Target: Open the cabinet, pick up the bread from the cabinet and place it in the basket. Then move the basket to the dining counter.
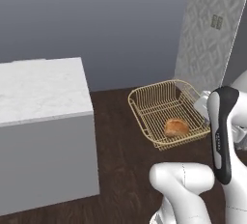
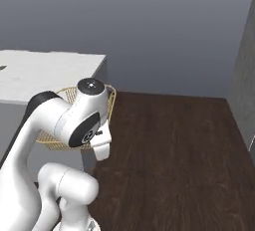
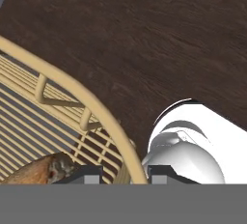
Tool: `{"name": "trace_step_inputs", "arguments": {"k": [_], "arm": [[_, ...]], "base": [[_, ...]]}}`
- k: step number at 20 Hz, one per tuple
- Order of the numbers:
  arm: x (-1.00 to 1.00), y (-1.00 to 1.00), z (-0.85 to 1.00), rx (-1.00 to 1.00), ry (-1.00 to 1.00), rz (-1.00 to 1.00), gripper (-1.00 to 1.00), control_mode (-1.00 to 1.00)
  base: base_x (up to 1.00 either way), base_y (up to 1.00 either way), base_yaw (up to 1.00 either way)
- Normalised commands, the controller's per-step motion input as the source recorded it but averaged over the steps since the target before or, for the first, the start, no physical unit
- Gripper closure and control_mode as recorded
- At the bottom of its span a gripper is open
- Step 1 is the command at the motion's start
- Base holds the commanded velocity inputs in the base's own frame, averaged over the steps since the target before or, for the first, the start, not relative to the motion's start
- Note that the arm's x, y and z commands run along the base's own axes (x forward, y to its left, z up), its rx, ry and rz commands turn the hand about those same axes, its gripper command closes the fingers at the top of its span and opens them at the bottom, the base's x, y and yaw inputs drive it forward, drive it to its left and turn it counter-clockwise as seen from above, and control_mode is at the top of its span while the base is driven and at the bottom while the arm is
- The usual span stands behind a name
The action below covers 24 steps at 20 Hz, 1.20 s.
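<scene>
claw [image 3: 124, 174] grips the basket [image 1: 159, 103] rim, bread [image 1: 176, 127] inside; table [image 1: 41, 90] lies left, well apart.

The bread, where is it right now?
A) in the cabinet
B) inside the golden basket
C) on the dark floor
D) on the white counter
B: the bread lies on the wire bottom of the basket, which the gripper holds by its rim above the dark wood floor, beside the dining counter.
</scene>
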Motion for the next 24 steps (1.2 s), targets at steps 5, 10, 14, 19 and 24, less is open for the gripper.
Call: {"name": "trace_step_inputs", "arguments": {"k": [5, 10, 14, 19, 24], "arm": [[0.00, 0.00, 0.00, 0.00, 0.00, 0.00, 1.00, 1.00], [0.00, 0.00, 0.00, 0.00, 0.00, 0.00, 1.00, 1.00], [0.00, 0.00, 0.00, 0.00, 0.00, 0.00, 1.00, 1.00], [0.00, 0.00, 0.00, 0.00, 0.00, 0.00, 1.00, 1.00], [0.00, 0.00, 0.00, 0.00, 0.00, 0.00, 1.00, 1.00]], "base": [[0.04, 1.00, 0.00], [0.09, 1.00, 0.00], [0.22, 1.00, 0.01], [0.47, 0.96, 0.06], [0.60, 0.66, 0.13]]}}
